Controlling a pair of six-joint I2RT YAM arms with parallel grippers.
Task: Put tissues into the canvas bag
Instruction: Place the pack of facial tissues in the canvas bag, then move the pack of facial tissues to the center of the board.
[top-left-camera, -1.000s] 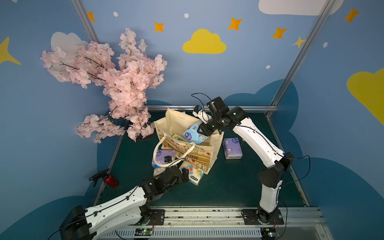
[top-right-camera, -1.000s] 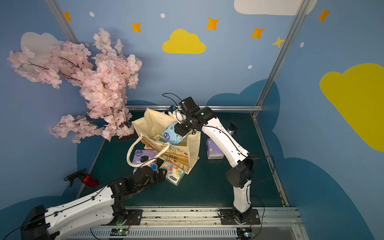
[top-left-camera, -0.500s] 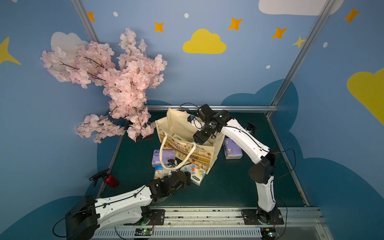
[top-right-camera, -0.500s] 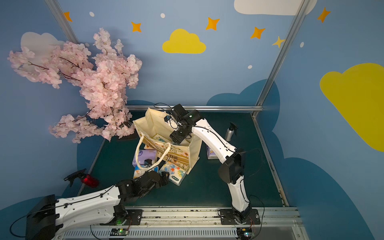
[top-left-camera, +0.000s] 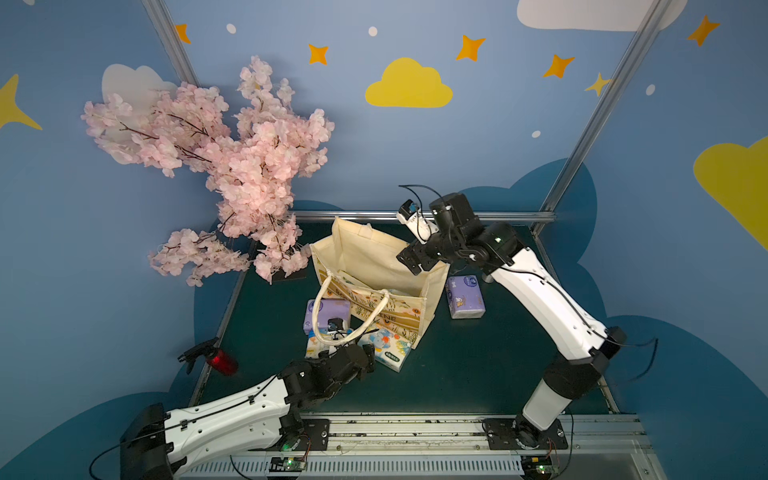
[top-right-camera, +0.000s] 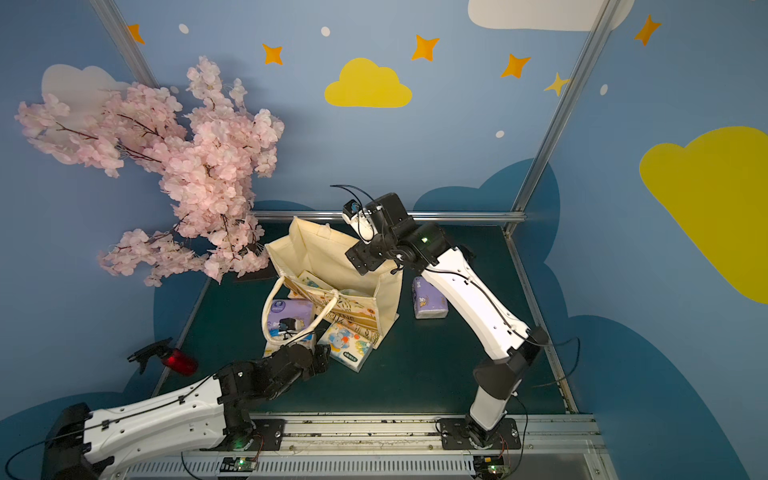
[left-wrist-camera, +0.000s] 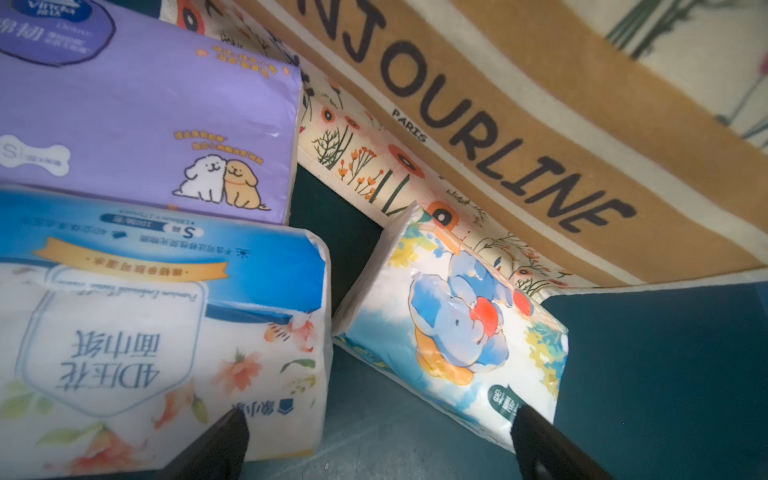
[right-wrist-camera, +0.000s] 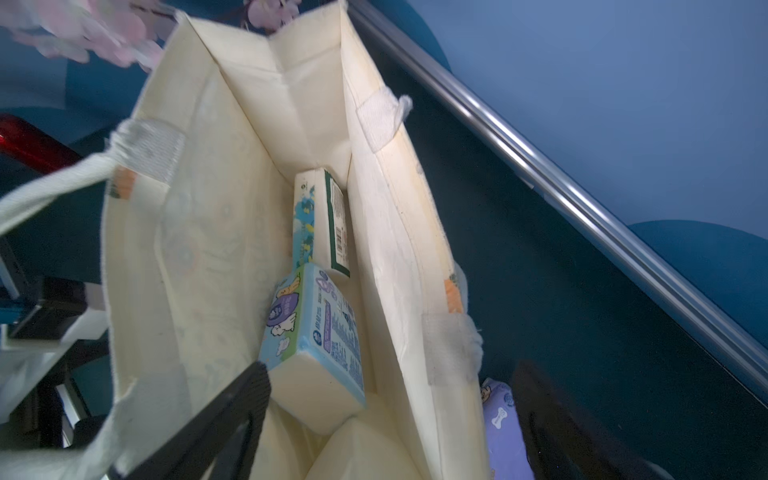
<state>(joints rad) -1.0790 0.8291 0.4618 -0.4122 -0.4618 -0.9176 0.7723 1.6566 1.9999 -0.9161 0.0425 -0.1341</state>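
The cream canvas bag (top-left-camera: 376, 266) (top-right-camera: 332, 262) stands open mid-mat, with a mustard band (left-wrist-camera: 540, 124) of dark lettering. Inside it lie a light-blue tissue pack (right-wrist-camera: 316, 324) and a white one (right-wrist-camera: 322, 224). My right gripper (top-left-camera: 411, 259) (right-wrist-camera: 390, 415) hangs open and empty over the bag's right rim. A purple pack (top-left-camera: 465, 297) (right-wrist-camera: 503, 428) lies right of the bag. In front of the bag are another purple pack (left-wrist-camera: 145, 116), a floral pack (left-wrist-camera: 158, 332) and an elephant-print pack (left-wrist-camera: 453, 332). My left gripper (top-left-camera: 365, 357) (left-wrist-camera: 378, 432) is open, pointing at the gap between those last two.
A pink blossom tree (top-left-camera: 232, 174) overhangs the mat's back left, close to the bag. A red spray bottle (top-left-camera: 222, 360) lies at the left edge. A metal rail (top-left-camera: 415, 215) bounds the back. The bag's rope handle (top-left-camera: 332, 307) droops over the front purple pack.
My right gripper carried the light-blue pack down into the bag, opened and let it go, then rose above the rim. The left arm drew back slightly from the bag's front.
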